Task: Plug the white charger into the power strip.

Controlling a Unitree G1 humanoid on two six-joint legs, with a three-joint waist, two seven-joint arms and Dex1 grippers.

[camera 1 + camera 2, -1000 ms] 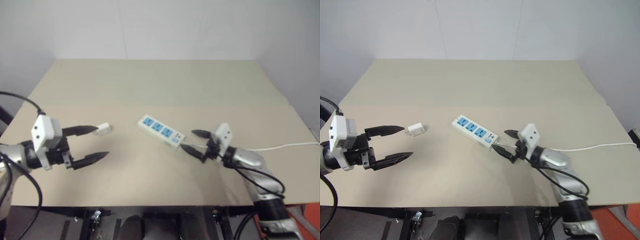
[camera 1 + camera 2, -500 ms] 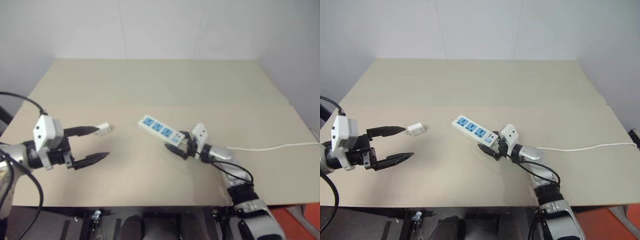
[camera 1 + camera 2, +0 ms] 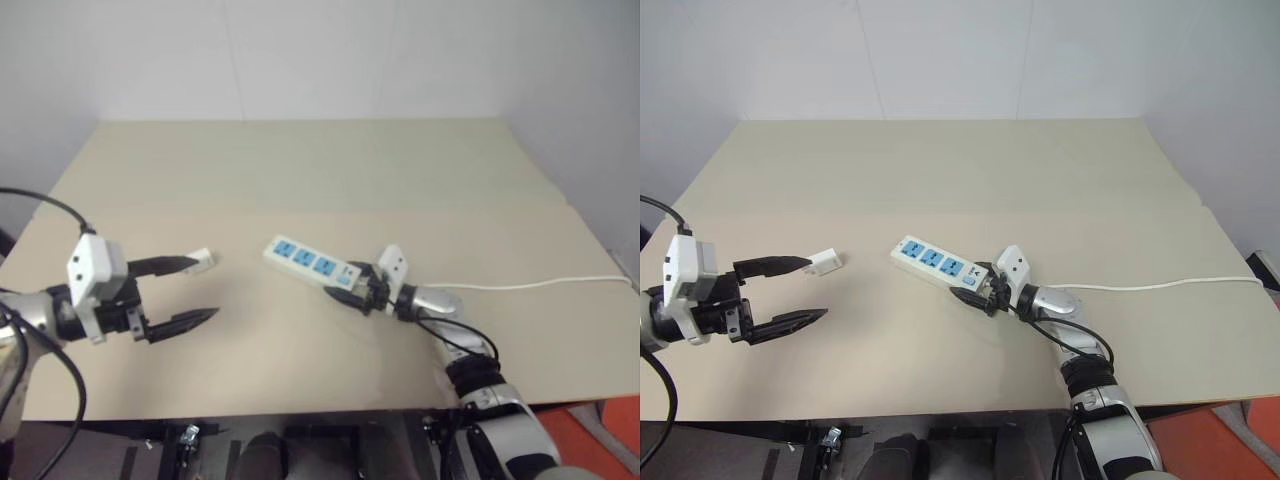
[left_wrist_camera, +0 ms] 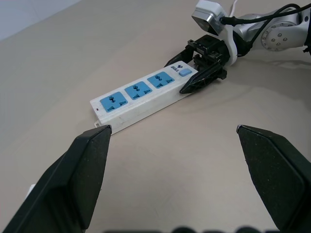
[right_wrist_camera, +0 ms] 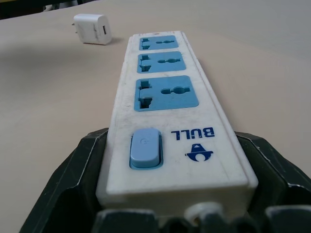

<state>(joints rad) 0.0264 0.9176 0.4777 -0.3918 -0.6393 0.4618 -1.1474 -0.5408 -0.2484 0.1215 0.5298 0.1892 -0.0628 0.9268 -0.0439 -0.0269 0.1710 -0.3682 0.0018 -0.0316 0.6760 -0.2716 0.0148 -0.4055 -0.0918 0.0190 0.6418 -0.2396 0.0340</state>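
Note:
The power strip (image 3: 303,262) lies slanted mid-table, a white bar with three blue sockets, its cord (image 3: 540,283) trailing right. My right gripper (image 3: 347,287) is closing around its switch end, one black finger (image 5: 80,179) beside each long side. The white charger (image 3: 200,260) lies on the table to the left, just beyond the upper fingertip of my left gripper (image 3: 190,290), which hovers open with nothing between its fingers. In the left wrist view the strip (image 4: 138,97) and the right gripper (image 4: 200,68) lie ahead of those spread fingers (image 4: 92,160).
The beige table (image 3: 330,170) stretches bare behind the strip as far as the white wall. A seam (image 3: 450,208) crosses the tabletop from side to side. The table's front edge runs just below both arms.
My right gripper has slid left along the cord to the strip's switch end and is closing on its sides. The left gripper and the charger stayed put. The camera shifted slightly.

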